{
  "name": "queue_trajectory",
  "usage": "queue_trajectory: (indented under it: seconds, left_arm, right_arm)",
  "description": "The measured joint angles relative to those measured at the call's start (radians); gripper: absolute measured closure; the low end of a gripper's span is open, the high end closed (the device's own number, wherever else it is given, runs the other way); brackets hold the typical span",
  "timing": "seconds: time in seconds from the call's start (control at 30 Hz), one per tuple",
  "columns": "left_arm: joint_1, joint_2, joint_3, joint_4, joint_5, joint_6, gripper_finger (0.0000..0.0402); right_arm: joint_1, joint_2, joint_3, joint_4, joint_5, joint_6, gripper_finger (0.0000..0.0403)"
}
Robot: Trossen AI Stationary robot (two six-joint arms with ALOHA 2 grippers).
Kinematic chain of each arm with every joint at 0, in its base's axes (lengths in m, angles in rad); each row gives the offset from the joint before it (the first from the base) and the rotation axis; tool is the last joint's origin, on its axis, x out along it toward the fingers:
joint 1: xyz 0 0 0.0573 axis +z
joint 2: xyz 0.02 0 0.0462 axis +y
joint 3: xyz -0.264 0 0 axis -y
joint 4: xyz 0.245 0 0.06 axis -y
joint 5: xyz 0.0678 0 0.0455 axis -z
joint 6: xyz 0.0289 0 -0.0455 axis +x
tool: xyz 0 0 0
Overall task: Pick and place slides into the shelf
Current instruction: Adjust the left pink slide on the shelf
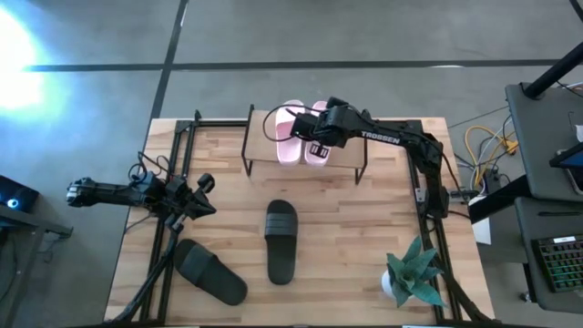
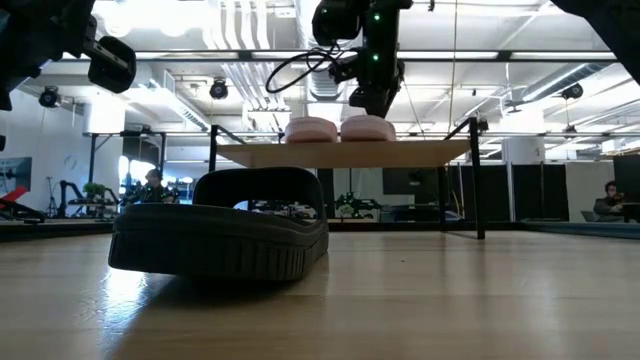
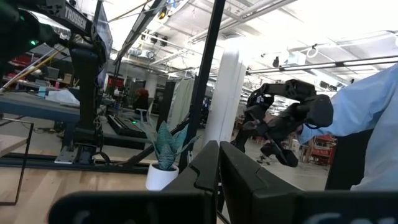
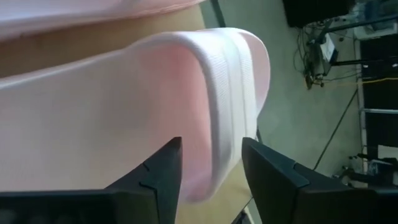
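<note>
Two black slides lie on the near half of your table. One black slide sits toward the near left corner, angled across the planks. The other black slide lies near the middle, lengthwise, its strap toward the far end; in the low view it fills the foreground, sole flat on the wood.

Your left gripper waits over the left side of the table, beyond the angled black slide and apart from it. Its fingers are pressed together with nothing between them. Past them, its wrist view shows a potted plant in a white pot, which stands at the near right corner of the table.

Farther back stands the shelf, its light plank top on thin black wire legs. Both pale pink slides rest on top of it side by side, touching or nearly so: one pink slide on the left, the other pink slide on the right. The low view shows them as two low humps on the plank.

Your right gripper is over the shelf, right above the right-hand pink slide. In its wrist view the two dark fingers stand parted on either side of the slide's ribbed strap, with a gap visible on each side, so the jaws are spread and not clamping it.
</note>
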Motion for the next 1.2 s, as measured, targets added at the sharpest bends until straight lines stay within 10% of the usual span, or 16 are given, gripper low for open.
queue_trajectory:
  seconds: [0.4, 0.73, 1.2]
  left_arm:
    - [0.000, 0.000, 0.000, 0.000, 0.000, 0.000, 0.0402]
    - [0.000, 0.000, 0.000, 0.000, 0.000, 0.000, 0.0402]
    - [0.000, -0.001, 0.000, 0.000, 0.000, 0.000, 0.0402]
  right_arm:
    - [0.101, -0.053, 0.005, 0.007, -0.033, -0.023, 0.0230]
    - [0.132, -0.033, 0.096, 0.314, -0.443, 0.200, 0.0275]
    - [0.099, 0.192, 0.355, 0.366, -0.314, -0.014, 0.0393]
